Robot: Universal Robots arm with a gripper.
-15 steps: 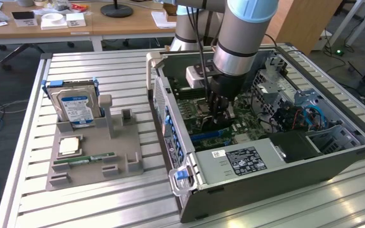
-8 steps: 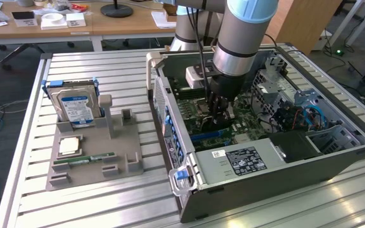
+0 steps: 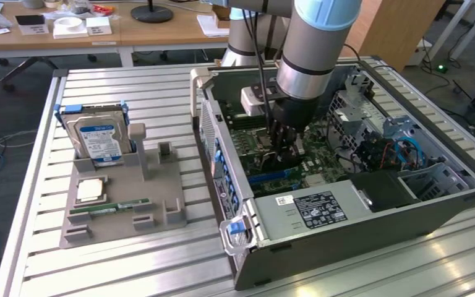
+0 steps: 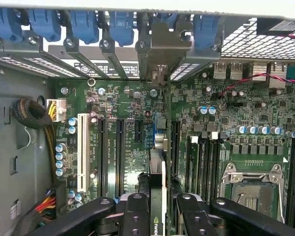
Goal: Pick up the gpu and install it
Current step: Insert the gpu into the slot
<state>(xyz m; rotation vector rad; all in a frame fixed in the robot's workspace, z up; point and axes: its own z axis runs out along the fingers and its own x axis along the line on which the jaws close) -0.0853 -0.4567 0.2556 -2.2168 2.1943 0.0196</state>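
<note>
The arm (image 3: pixel 320 43) reaches down into the open computer case (image 3: pixel 345 216), which lies on its side on the slatted metal bench (image 3: pixel 138 93). In the wrist view the jaws pinch the gpu (image 4: pixel 157 172) from both faces. The card stands upright, seen edge-on, above the motherboard (image 4: pixel 127 98), between the black expansion slots and well clear of the long white slot (image 4: pixel 82 147). Its silver bracket (image 4: pixel 163 46) sits at the rear wall of the case, among the blue slot clips (image 4: pixel 83 24). Its lower edge seems to meet a slot, though I cannot tell if it is seated. Outside the case, a grey holder (image 3: pixel 122 185) carries a hard drive (image 3: pixel 97 136) and a RAM stick (image 3: pixel 109 207).
</note>
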